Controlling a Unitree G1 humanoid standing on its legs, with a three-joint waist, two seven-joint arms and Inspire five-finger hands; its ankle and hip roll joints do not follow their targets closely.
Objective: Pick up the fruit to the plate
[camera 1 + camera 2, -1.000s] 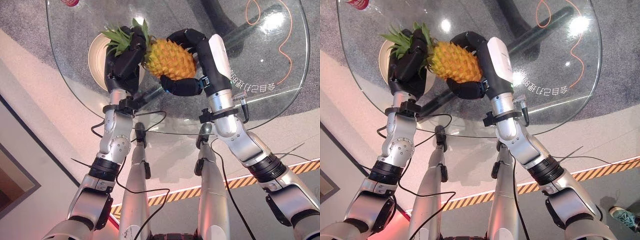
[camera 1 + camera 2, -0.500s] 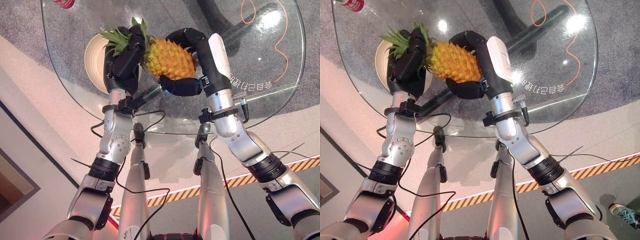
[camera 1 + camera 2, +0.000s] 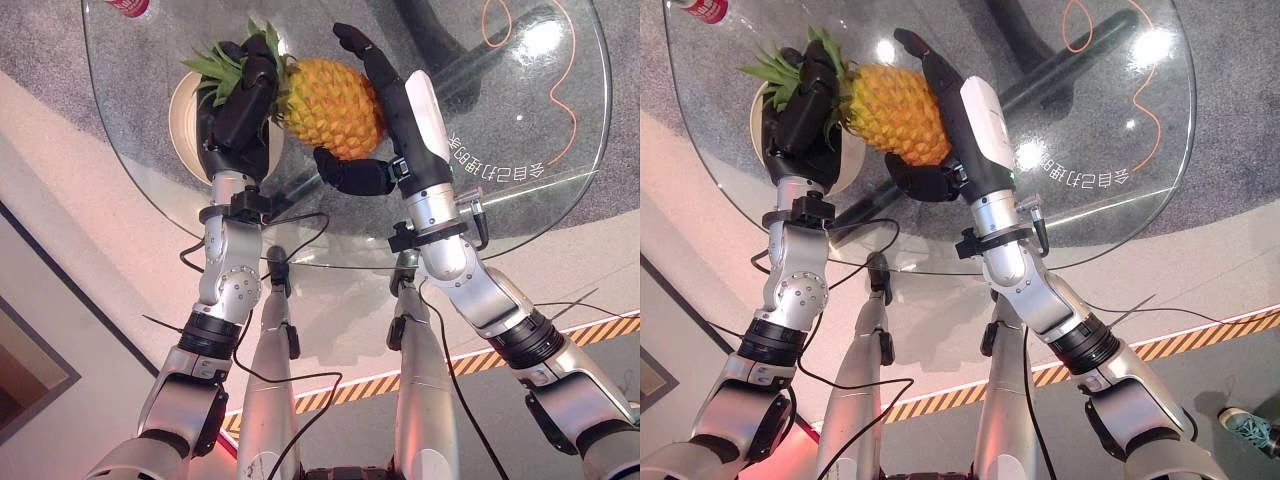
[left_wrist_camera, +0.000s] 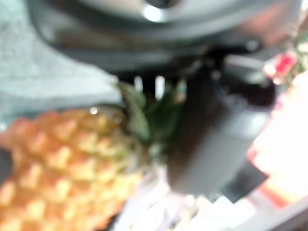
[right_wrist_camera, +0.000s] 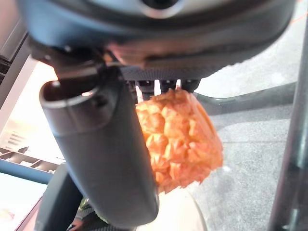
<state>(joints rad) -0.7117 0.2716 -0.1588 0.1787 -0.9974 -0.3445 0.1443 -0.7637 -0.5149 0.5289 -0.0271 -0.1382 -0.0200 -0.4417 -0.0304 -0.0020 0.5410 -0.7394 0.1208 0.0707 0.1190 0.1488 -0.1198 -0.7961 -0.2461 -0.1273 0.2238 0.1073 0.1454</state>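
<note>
A yellow pineapple (image 3: 330, 105) with a green leafy crown hangs above the glass table (image 3: 520, 215), held between my two hands. My left hand (image 3: 235, 120) is curled round the crown end, above the cream plate (image 3: 182, 125) at the table's left. My right hand (image 3: 395, 95) lies along the fruit's other side with straight fingers, its thumb (image 3: 350, 175) under the fruit. In the left wrist view the pineapple (image 4: 62, 163) and its leaves show beside that hand's thumb (image 4: 207, 139). In the right wrist view the pineapple (image 5: 178, 144) rests against the thumb (image 5: 106, 159).
A red can (image 3: 128, 6) stands at the table's far left edge. An orange cable (image 3: 570, 90) curls under the glass at the right, and the table's dark base (image 3: 440, 50) shows through the middle. Striped floor tape (image 3: 480, 362) runs at the lower right.
My right hand's fingers, curled round the pineapple before, now stand straight. The pineapple has shifted a little left and further away, with its body tilted more upright.
</note>
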